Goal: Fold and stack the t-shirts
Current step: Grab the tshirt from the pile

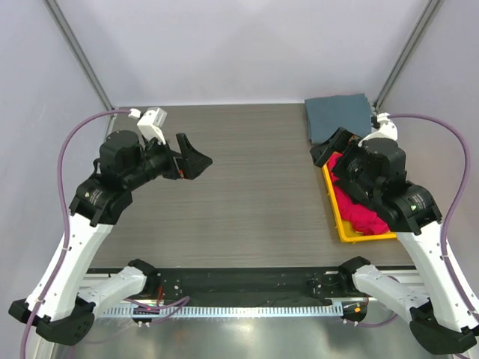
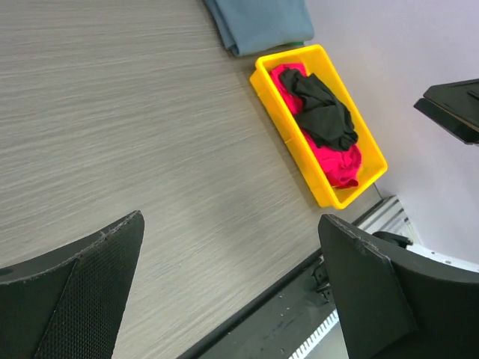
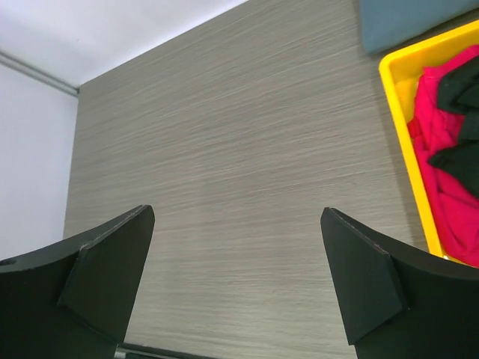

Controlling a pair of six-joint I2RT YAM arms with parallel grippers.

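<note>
Reaching into the yellow tray (image 2: 288,138), the open, empty right hand (image 3: 236,215) should pinch only the black t-shirt (image 2: 323,112) lying atop the magenta t-shirts (image 2: 334,158); the left hand (image 2: 230,218) hangs open too.

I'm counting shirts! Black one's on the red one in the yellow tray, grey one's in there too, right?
No. The left wrist view shows the grey shirt on the table, outside the yellow tray. The black shirt on the red shirt: right.

no readable text, labels or signs
</note>
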